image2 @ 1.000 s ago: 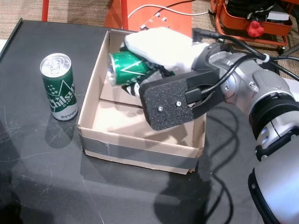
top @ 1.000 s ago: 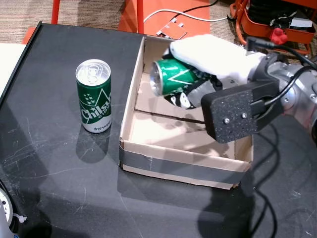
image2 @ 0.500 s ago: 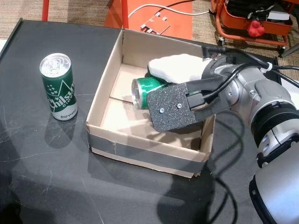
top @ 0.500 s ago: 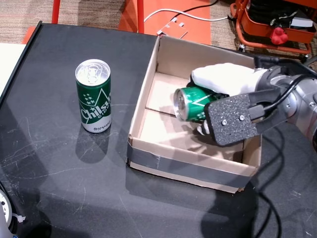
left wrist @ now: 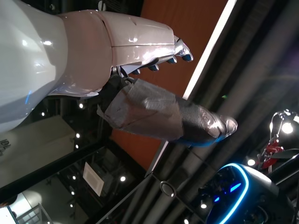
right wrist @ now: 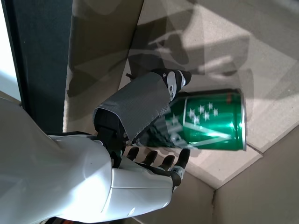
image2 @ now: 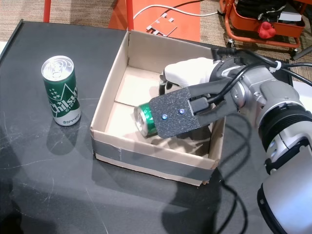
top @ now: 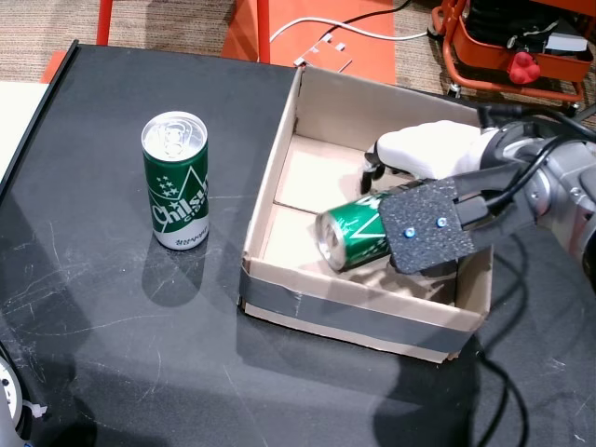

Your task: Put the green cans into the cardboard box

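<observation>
One green can [top: 175, 182] [image2: 61, 91] stands upright on the black table, left of the cardboard box [top: 354, 312] [image2: 151, 158]. A second green can [top: 346, 238] [image2: 145, 120] [right wrist: 210, 121] lies on its side on the box floor, near the front wall. My right hand [top: 428, 154] [image2: 192, 73] [right wrist: 140, 140] hovers inside the box just behind that can, fingers spread; the taped thumb reaches over the can's side and the fingers are off it. My left hand [left wrist: 140, 93] appears only in the left wrist view, fingers apart, holding nothing, against a ceiling.
An orange cart [top: 521, 47] with a red object stands beyond the table at the back right. An orange panel [top: 307, 23] with a white cable lies behind the box. The table's left edge [top: 28, 130] runs close to the standing can.
My right hand lowered the can into the box and let go; the can now rests on its side on the floor. The box slid right earlier. The standing can has not moved.
</observation>
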{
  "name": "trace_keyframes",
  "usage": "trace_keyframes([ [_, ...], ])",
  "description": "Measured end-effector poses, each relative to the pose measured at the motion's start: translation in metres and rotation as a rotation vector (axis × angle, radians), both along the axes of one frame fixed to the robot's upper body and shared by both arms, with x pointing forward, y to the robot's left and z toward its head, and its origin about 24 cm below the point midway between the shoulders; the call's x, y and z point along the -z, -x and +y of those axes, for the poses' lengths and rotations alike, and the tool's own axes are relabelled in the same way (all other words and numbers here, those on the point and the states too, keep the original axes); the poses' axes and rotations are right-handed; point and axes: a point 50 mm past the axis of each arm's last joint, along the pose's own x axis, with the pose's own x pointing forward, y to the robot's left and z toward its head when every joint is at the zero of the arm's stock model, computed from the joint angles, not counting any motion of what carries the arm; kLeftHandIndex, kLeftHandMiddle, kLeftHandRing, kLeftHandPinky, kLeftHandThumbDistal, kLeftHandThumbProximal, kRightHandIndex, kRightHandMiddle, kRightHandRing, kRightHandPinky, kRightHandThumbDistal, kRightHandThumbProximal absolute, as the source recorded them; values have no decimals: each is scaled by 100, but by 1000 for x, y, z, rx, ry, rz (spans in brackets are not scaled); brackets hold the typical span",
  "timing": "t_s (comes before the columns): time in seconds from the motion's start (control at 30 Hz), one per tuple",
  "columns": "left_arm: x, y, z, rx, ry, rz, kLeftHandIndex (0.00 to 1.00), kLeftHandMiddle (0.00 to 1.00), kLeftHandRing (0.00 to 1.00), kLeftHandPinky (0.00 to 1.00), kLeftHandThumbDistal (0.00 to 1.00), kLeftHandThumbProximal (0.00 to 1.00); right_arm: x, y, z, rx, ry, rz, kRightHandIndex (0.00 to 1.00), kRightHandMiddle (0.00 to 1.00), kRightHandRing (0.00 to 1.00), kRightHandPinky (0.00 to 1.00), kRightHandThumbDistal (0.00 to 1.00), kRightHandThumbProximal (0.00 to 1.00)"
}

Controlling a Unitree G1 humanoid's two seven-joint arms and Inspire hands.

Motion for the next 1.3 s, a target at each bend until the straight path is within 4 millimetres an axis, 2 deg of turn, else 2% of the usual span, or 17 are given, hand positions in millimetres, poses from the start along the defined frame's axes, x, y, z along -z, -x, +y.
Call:
trace_keyframes([
  [0.1, 0, 0, 0, 1, -3, -2, 91, 94, 100, 100, 81, 67, -1, 0, 0, 0, -14, -5, 92, 97, 100, 90, 100, 71],
  [0.2, 0, 0, -1, 2, -2, -1, 92, 95, 100, 100, 87, 66, -5, -1, 2, -5, -82, -16, 94, 98, 100, 92, 100, 71],
  [0.3, 1, 0, -1, 0, 2, -2, 93, 96, 100, 100, 84, 66, -16, -2, 3, -12, -196, -39, 95, 98, 100, 95, 100, 73],
  [0.37, 1, 0, 0, -8, 5, -5, 92, 95, 100, 100, 82, 61, -26, -4, 2, -16, -266, -65, 96, 99, 100, 96, 100, 76],
  [0.43, 2, 0, 0, -11, 7, -1, 92, 95, 100, 100, 87, 60, -38, -6, 0, -22, -316, -98, 94, 97, 100, 95, 100, 72],
  [0.57, 4, -2, 0, -12, 12, 10, 92, 95, 100, 100, 85, 57, -58, -8, -3, -38, -417, -145, 85, 96, 100, 94, 100, 72],
  [0.6, 4, -3, 0, -11, 13, 12, 92, 95, 100, 100, 84, 56, -63, -8, -4, -46, -430, -149, 84, 96, 100, 95, 100, 73],
  [0.73, 4, -3, -1, -7, 10, 13, 93, 95, 100, 100, 89, 56, -78, -7, -10, -84, -494, -186, 84, 96, 100, 96, 100, 76],
  [0.87, 4, -6, -1, -6, 11, 14, 93, 94, 100, 100, 99, 52, -101, -3, -19, -142, -620, -243, 83, 97, 100, 96, 100, 74],
  [0.97, 6, -10, 0, -3, 13, 34, 93, 95, 100, 100, 100, 53, -117, 4, -30, -196, -770, -290, 84, 97, 100, 96, 100, 70],
  [1.0, 8, -12, 1, -8, 16, 45, 92, 95, 100, 100, 95, 61, -120, 7, -35, -215, -823, -309, 88, 98, 100, 97, 100, 71],
  [1.03, 9, -14, 1, -50, 5, 58, 90, 93, 100, 100, 92, 64, -122, 10, -40, -230, -868, -328, 90, 99, 100, 97, 100, 72],
  [1.1, 10, -18, 0, -161, -20, 81, 96, 96, 100, 100, 93, 70, -121, 17, -52, -248, -941, -361, 92, 99, 100, 96, 100, 71],
  [1.13, 10, -21, -2, -209, -27, 94, 99, 99, 100, 100, 94, 72, -120, 21, -57, -258, -979, -375, 92, 97, 99, 96, 100, 73],
  [1.2, 15, -32, -7, -258, -30, 142, 100, 100, 100, 100, 100, 75, -117, 28, -67, -277, -1054, -409, 91, 95, 97, 95, 100, 79],
  [1.27, 24, -48, -12, -260, -68, 225, 100, 100, 100, 100, 100, 72, -114, 35, -76, -285, -1113, -443, 91, 95, 96, 94, 100, 79],
  [1.3, 29, -57, -13, -256, -98, 271, 100, 100, 100, 100, 91, 64, -113, 37, -80, -291, -1141, -456, 91, 95, 96, 94, 100, 79],
])
